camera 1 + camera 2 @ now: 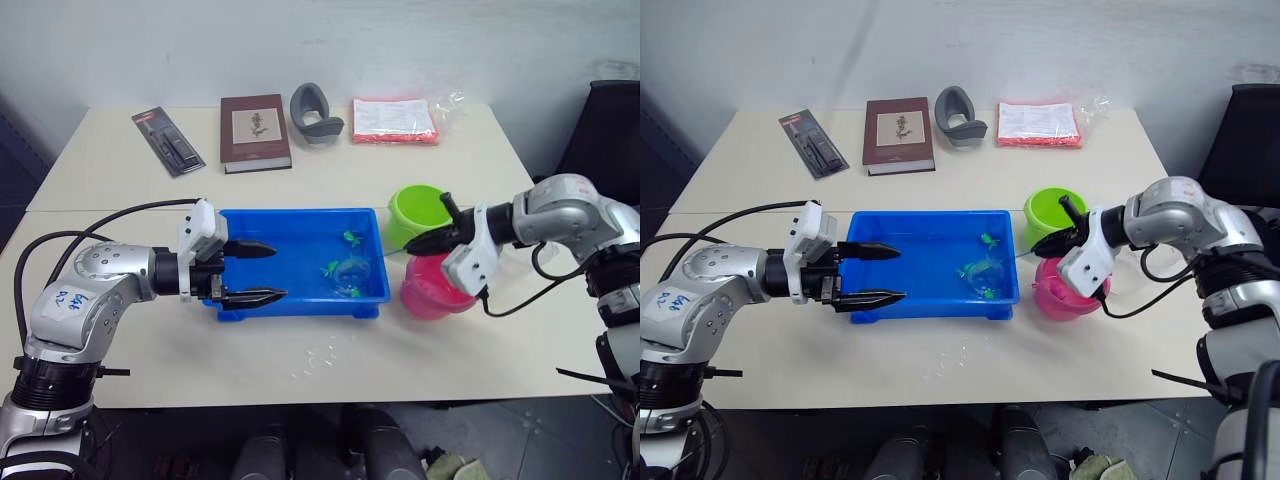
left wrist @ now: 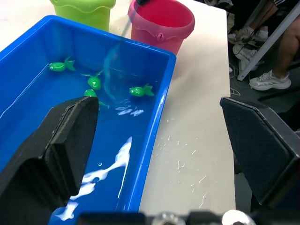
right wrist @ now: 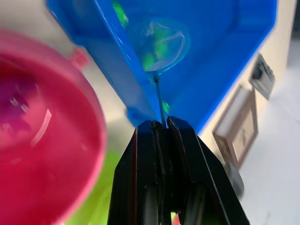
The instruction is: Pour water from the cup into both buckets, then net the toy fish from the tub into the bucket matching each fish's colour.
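Right wrist view: jaws clamped on the net (image 3: pixel 159 44) handle; left gripper (image 1: pixel 262 272) jaws spread wide, empty.

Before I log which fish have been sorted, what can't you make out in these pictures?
- Inside of the lime-green plastic bucket: head views show its rim, not its contents.
- Bottom of the hot-pink plastic bucket: right wrist view blurs it; the right gripper covers it in head views.
- Catch in the blue-rimmed net: green fish beneath show through the mesh.
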Robot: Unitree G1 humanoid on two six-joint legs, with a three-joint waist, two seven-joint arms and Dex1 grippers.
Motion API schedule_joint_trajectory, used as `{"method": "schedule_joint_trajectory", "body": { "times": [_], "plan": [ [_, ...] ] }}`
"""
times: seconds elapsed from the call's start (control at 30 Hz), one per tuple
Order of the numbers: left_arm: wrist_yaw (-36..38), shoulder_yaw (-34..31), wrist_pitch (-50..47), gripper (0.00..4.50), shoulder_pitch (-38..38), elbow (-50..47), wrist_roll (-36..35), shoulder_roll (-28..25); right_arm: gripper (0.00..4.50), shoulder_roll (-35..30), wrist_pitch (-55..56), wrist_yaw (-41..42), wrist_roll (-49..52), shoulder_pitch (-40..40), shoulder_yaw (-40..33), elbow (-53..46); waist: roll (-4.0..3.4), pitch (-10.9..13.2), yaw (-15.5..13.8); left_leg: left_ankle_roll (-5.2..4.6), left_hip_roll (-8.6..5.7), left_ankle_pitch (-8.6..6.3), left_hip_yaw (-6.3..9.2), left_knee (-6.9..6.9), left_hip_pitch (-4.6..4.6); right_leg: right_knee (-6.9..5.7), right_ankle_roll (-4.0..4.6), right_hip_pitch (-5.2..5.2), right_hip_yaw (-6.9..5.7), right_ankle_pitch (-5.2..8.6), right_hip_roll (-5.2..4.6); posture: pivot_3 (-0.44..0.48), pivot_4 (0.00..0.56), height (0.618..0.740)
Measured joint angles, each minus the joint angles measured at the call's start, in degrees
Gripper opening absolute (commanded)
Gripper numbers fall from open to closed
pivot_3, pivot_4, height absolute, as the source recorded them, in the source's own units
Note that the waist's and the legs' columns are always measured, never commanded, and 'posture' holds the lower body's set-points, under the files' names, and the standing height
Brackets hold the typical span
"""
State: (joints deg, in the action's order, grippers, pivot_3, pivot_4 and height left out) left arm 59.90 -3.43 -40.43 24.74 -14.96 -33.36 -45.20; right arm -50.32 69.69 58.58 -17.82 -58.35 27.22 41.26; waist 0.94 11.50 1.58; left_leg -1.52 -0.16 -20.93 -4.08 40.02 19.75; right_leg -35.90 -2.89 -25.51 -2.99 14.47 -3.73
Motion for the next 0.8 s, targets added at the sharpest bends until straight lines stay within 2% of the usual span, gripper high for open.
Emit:
{"method": "schedule_joint_trajectory", "body": {
  "times": [0.3, 0.57, 0.7, 0.8],
  "plan": [
    [-0.21, -0.07, 0.00, 4.47, -0.03, 0.04, 0.00, -0.41, 0.00, -0.56, -7.42, 3.82, 6.20, 4.10, 0.28, -8.23, 0.00, 0.00, 0.16, 0.02, 0.03, 0.01, 0.01, -0.01, -0.04, -0.04, 0.01, 0.00, 0.00, 0.01, 0.02, 0.000, 0.150, 0.740],
    [0.30, -0.06, 0.70, 4.47, -0.61, -0.03, 0.04, -1.24, 0.00, -1.61, -19.30, 9.18, 11.32, 8.52, -0.69, -14.15, 0.00, 0.00, -0.14, -0.01, 0.02, -0.02, 0.06, -0.01, -0.01, 0.01, 0.02, 0.01, -0.03, 0.01, -0.03, 0.000, 0.150, 0.740],
    [0.43, -0.06, 1.45, 4.47, -0.60, 0.01, 0.11, -1.58, 0.00, -1.66, -30.54, 12.02, 15.71, 12.66, -2.02, -20.51, 0.00, 0.00, -0.22, -0.02, 0.01, -0.03, 0.13, 0.00, 0.00, 0.03, 0.01, 0.04, -0.09, 0.01, -0.06, 0.000, 0.150, 0.740],
    [0.62, -0.04, 1.72, 4.47, -0.59, 0.02, 0.17, -1.86, 0.00, -1.71, -44.25, 13.46, 19.79, 16.00, -4.61, -26.05, 0.00, 0.00, -0.21, -0.03, 0.01, -0.03, 0.16, -0.01, 0.02, 0.04, 0.01, 0.04, -0.11, 0.01, -0.08, 0.000, 0.150, 0.740]
  ]
}}
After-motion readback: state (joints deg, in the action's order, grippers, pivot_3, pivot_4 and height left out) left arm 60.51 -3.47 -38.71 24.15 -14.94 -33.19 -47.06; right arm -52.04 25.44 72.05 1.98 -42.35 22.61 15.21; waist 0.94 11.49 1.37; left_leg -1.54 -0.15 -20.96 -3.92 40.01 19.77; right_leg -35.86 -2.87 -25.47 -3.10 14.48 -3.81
